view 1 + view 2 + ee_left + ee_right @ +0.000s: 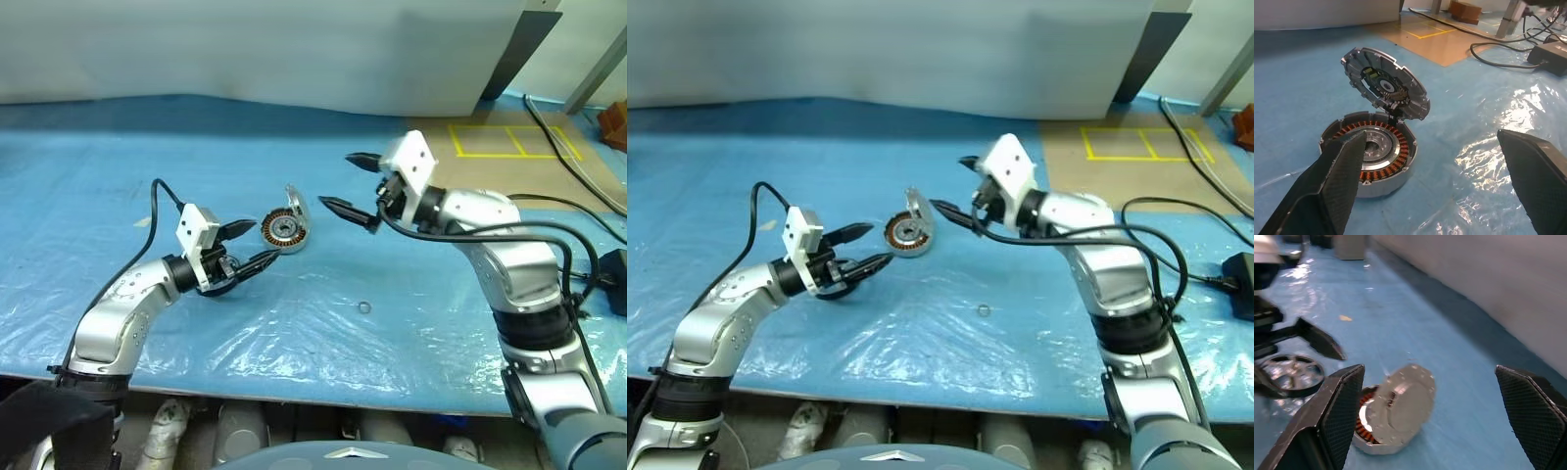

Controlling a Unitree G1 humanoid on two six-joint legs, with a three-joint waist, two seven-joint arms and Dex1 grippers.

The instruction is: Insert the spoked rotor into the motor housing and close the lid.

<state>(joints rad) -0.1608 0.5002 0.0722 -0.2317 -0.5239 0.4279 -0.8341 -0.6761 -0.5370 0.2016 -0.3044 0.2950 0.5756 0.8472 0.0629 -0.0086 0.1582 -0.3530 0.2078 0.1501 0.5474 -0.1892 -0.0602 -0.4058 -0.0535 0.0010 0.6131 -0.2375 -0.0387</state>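
Note:
The motor housing (1396,161) lies on the blue sheet with its copper windings and silver hub exposed. Its lid (1386,83) stands tilted up from the housing's right edge, dark inner face toward my left gripper and plain grey outside (1405,401) toward my right one. My left gripper (265,241) is open, held level just left of the housing, with nothing between its fingers. The spoked rotor (1290,374) lies on the sheet beneath that gripper. My right gripper (335,179) hovers open to the right of the lid, slightly higher, apart from it.
A tiny metal ring (364,306) lies on the sheet in front of the housing. Cables and a black power brick (612,269) sit at the far right. A brown patch with yellow tape (509,142) lies at the back right. A white wall runs behind the table.

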